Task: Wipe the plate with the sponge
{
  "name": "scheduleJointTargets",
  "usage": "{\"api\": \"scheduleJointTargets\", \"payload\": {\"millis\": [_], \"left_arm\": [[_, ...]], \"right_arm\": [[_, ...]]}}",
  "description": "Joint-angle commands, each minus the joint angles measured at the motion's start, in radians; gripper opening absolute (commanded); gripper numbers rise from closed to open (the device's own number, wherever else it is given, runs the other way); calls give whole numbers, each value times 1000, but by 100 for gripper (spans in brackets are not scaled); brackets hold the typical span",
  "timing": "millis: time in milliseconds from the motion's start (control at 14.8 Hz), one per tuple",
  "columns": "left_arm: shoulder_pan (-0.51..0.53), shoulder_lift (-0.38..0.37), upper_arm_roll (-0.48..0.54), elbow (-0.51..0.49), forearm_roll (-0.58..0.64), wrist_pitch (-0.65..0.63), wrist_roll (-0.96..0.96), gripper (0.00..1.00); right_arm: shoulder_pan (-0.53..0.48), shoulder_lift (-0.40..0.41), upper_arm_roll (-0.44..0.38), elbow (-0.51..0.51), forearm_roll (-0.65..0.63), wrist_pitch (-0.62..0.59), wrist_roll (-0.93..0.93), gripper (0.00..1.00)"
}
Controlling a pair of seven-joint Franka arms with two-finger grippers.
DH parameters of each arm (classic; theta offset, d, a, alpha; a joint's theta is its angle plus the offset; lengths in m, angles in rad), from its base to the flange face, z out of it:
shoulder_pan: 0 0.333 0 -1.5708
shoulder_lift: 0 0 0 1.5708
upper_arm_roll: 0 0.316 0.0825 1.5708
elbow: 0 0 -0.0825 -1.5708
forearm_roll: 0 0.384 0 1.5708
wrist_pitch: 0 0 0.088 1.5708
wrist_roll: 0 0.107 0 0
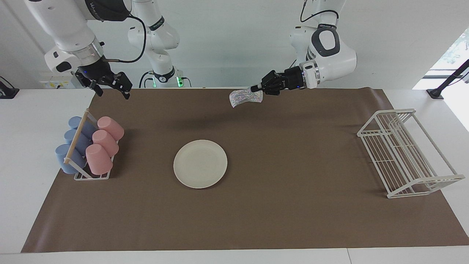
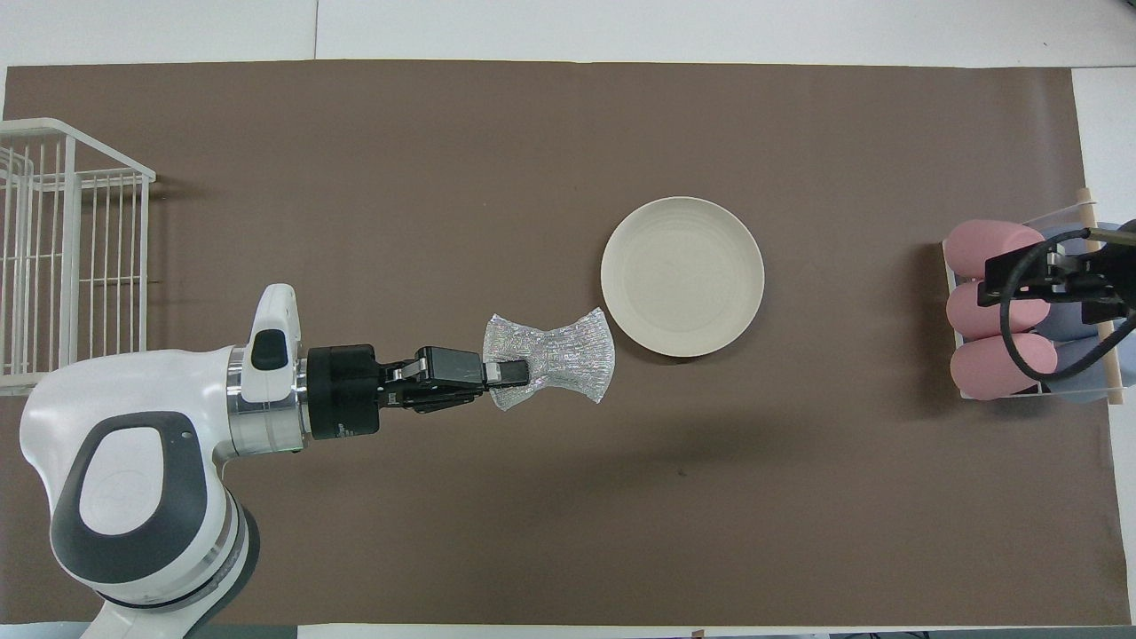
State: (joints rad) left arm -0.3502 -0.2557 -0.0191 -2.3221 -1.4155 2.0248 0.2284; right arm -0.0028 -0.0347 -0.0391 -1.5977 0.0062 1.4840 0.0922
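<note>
The cream-white plate (image 1: 200, 164) lies flat on the brown mat near the middle of the table, with nothing on it; it also shows in the overhead view (image 2: 682, 276). My left gripper (image 1: 254, 89) is shut on one end of the silvery sponge (image 1: 244, 98) and holds it up in the air over the mat. In the overhead view the sponge (image 2: 568, 355) in the left gripper (image 2: 510, 373) hangs beside the plate's rim, toward the left arm's end, apart from the plate. My right gripper (image 1: 111, 88) is open, empty and raised over the cup rack, where it is moving.
A rack with pink and blue cups (image 1: 89, 150) stands at the right arm's end (image 2: 998, 311). A white wire dish rack (image 1: 406, 154) stands at the left arm's end (image 2: 62, 257). The brown mat (image 1: 293, 220) covers most of the table.
</note>
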Motion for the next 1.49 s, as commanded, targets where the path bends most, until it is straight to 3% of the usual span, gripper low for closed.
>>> {"api": "scheduleJointTargets", "payload": {"millis": [0, 271, 678, 881, 1423], "left_arm": [[65, 10, -7, 38, 133, -79, -29, 0], [122, 50, -7, 104, 318, -155, -52, 0], [192, 105, -9, 220, 694, -256, -89, 0], [194, 162, -9, 318, 928, -270, -129, 0], [177, 263, -15, 568, 1493, -419, -202, 0]], "right_arm": [[33, 35, -59, 55, -8, -21, -121, 100], [35, 39, -87, 52, -14, -2, -169, 100], [38, 33, -91, 38, -15, -13, -187, 100], [35, 10, -90, -17, -17, 33, -192, 100], [24, 7, -91, -25, -20, 35, -189, 100]]}}
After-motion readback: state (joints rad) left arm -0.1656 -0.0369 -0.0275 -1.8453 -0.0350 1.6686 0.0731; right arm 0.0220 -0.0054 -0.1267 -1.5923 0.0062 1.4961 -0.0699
